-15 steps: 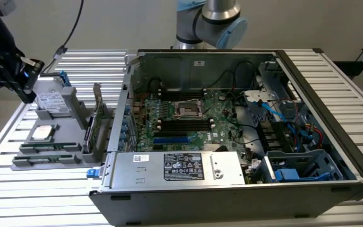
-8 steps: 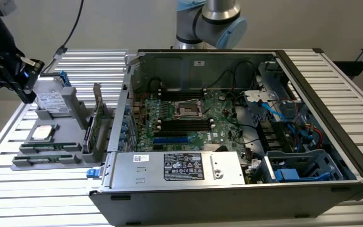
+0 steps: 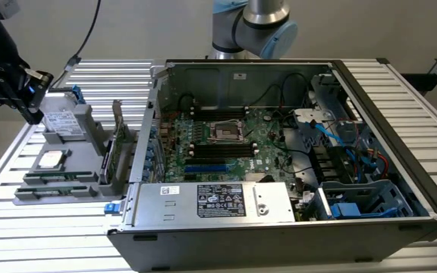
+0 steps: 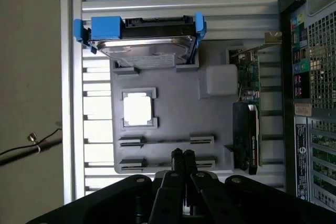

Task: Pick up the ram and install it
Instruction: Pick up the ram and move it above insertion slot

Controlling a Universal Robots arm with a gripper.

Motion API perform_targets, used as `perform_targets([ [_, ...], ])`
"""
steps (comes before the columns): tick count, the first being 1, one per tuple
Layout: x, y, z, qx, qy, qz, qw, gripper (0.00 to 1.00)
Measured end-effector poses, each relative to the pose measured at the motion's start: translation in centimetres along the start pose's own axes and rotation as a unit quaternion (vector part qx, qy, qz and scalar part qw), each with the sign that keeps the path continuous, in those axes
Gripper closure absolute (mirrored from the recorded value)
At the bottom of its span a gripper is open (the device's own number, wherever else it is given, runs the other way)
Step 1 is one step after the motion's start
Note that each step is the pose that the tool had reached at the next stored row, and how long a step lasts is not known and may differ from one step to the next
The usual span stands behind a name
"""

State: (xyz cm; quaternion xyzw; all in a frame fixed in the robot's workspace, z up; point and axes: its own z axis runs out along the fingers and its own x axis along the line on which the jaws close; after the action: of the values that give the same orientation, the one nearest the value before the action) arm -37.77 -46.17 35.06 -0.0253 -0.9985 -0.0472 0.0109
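Ram (image 3: 55,191) lies edge-up in the gray tray's (image 3: 86,122) front slot, at nine o'clock from the open computer case (image 3: 279,239). The gripper (image 3: 29,111) hangs above the tray's front part.

In the wrist view, the jaws are together and empty over that slot. It is probably light, stiff and fragile, best pinched mid-length by its flat faces.

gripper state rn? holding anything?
Gripper: closed, nothing held, above the gray tray.
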Motion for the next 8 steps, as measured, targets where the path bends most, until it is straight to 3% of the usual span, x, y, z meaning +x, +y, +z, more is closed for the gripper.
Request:
perform_targets([
  [4,0.02,0.00,0.05,0.0007,0.0028,-0.030,0.9995,0.90],
  [8,0.02,-0.01,0.12,0.0016,0.0062,-0.066,0.9978,0.90],
])
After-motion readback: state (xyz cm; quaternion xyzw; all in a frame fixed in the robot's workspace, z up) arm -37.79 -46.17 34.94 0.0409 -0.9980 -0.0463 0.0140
